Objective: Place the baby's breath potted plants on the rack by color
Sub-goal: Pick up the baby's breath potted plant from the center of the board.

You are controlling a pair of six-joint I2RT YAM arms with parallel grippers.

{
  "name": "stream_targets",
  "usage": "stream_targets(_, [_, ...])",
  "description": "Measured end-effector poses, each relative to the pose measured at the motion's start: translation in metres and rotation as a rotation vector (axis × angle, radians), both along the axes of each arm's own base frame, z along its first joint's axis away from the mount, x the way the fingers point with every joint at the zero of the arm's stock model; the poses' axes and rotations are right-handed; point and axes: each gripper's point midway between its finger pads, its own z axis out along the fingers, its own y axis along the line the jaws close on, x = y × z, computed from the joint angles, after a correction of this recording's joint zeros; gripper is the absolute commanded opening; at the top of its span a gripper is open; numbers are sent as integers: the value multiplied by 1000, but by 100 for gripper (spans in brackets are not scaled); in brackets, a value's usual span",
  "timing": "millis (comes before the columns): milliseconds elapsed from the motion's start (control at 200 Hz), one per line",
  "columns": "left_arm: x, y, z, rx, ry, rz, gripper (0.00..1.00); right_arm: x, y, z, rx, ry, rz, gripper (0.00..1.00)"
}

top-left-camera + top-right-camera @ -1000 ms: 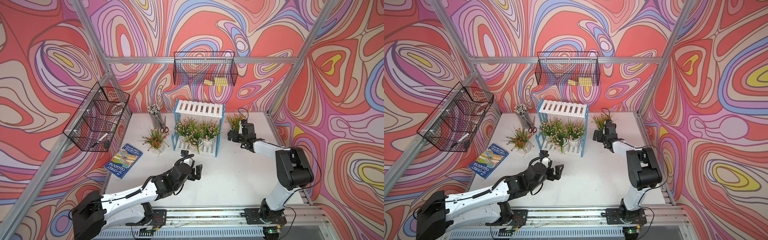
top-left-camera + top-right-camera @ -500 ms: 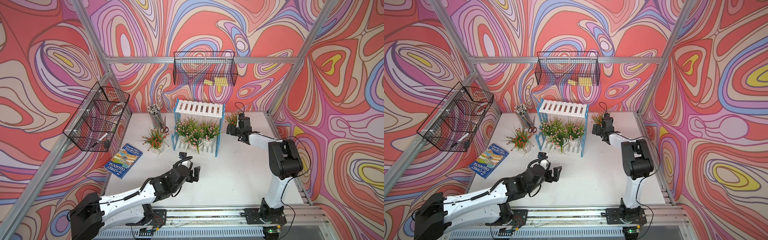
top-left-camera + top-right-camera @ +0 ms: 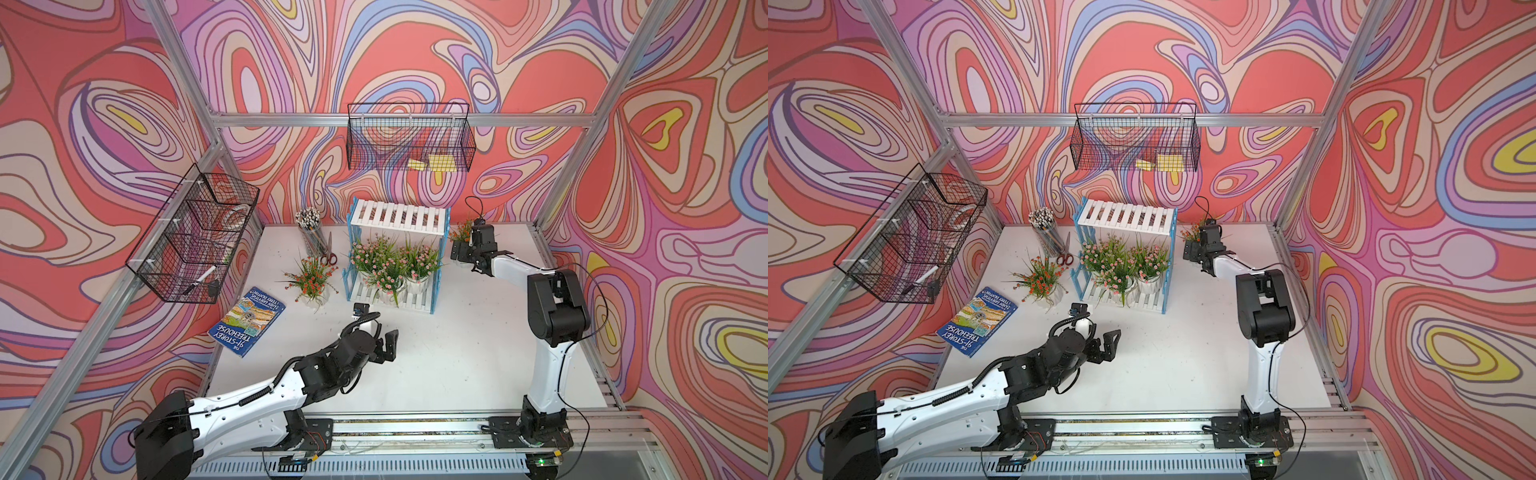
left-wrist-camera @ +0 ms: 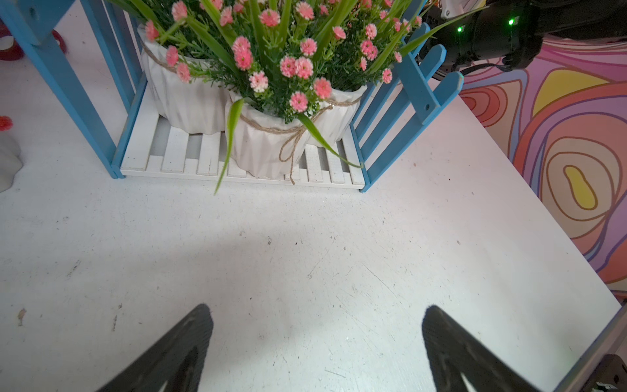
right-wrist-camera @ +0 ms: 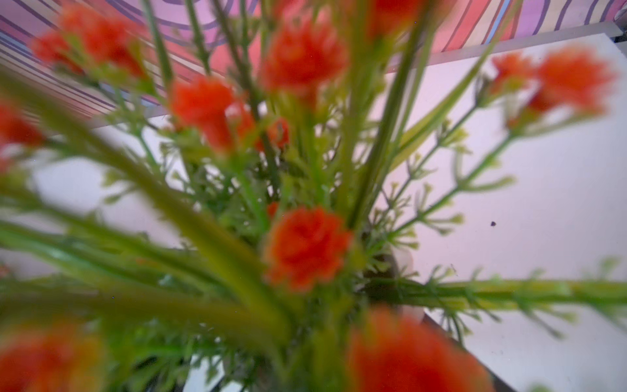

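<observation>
Since a second ago the right arm has folded inward and swung toward the back of the surface (image 3: 457, 353), bringing the right pincer (image 3: 463, 250) closer to the right end of the rack (image 3: 399, 216). It is now up at the blooms of an orange-red baby's breath plant (image 3: 460, 229) standing on the surface just beside the rack's blue picket side. The right wrist view is filled with that plant's blurred red blooms (image 5: 305, 244) and green stems, and no fingers show, but this pincer is spread, not pinching the pot. The left arm has barely shifted. The left pincer (image 4: 317, 308) is spread wide above bare surface in front of the rack, holding nothing, both black fingertips (image 4: 200, 319) well apart. Three pink baby's breath plants (image 3: 388, 270) stand crowded together on the rack's lower tier, pots touching in the left wrist view. A second orange-red plant (image 3: 311, 278) stands on the surface to the rack's left, between it and a blue book (image 3: 247, 320).
</observation>
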Motion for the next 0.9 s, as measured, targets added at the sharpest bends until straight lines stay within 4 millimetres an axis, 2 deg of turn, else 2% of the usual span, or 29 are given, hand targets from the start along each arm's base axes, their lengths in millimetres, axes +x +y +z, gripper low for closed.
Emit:
stream_targets(391, [0,3,-1,3,0,8,97,13,-4,-8,-34,23,-20,98])
stream_targets(576, [0,3,-1,4,0,9,97,25,-6,-8,-55,20,-33,95])
stream_targets(696, [0,5,2,-1,-7,14,97,33,-7,-4,-73,10,-45,87])
stream_targets(901, [-1,8,8,-11,-19,21,97,37,-8,-3,-80,11,-54,66])
